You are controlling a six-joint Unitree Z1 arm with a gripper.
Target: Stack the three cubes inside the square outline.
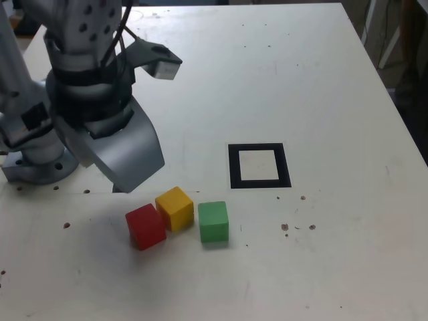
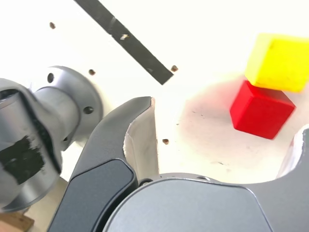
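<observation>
At this moment your gripper (image 2: 217, 140) hung above the table (image 1: 321, 80), its fingers (image 2: 140, 140) spread wide and grasping nothing. The red cube (image 1: 145, 226), yellow cube (image 1: 175, 208) and green cube (image 1: 213, 221) sat in a loose row on the table. Red and yellow sat touching or very nearly so; green stood just beside yellow. All three lay outside the square outline (image 1: 259, 166), which was unoccupied. The gripper was nearest the red cube. The cubes appeared to be rigid, light blocks with flat, smooth faces, so you would likely have needed to take each one by two opposite side faces, squarely, near mid-height. The red cube's closeness to the yellow one could have obstructed finger entry.
</observation>
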